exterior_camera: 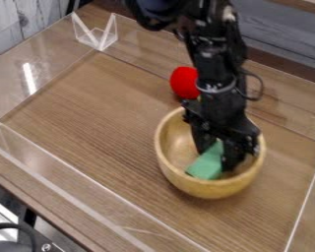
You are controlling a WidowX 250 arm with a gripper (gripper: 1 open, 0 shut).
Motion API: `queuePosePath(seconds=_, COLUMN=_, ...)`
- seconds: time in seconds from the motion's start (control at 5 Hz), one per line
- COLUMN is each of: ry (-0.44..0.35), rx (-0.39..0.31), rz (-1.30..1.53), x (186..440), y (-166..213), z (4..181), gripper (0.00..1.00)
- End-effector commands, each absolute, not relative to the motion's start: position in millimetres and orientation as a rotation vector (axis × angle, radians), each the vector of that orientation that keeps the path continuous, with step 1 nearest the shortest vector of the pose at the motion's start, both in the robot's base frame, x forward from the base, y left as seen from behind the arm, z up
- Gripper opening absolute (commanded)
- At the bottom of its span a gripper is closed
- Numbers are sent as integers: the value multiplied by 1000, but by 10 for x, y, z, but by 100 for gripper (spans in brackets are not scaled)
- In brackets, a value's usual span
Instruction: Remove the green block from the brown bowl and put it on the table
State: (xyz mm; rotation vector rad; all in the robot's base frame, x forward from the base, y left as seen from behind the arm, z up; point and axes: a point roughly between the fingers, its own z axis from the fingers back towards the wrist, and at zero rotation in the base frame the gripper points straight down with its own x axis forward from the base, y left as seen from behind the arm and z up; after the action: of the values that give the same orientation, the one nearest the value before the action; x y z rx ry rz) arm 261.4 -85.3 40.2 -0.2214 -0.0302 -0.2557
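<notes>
The brown bowl (169,157) sits on the table (82,113) right of centre. Inside it lies the green block (204,168), tilted near the bowl's middle. My gripper (223,155) reaches straight down into the bowl, its black fingers shut on the block's upper end. The block's top part is hidden behind the fingers, and I cannot tell whether it is lifted off the bowl's floor.
A red ball-shaped toy (183,80) lies on the table just behind the bowl, beside the arm. Clear acrylic walls (23,157) ring the tabletop, and a small clear stand (94,31) is at the back left corner.
</notes>
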Motion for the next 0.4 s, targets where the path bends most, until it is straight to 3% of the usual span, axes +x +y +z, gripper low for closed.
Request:
queuePosePath(seconds=0.0, ry=-52, rx=-224, rz=-288, x=2622, y=-972, z=392, gripper=0)
queuePosePath(seconds=0.2, ry=-47, rx=-221, rz=-280, x=2618, y=-940, z=360, gripper=0)
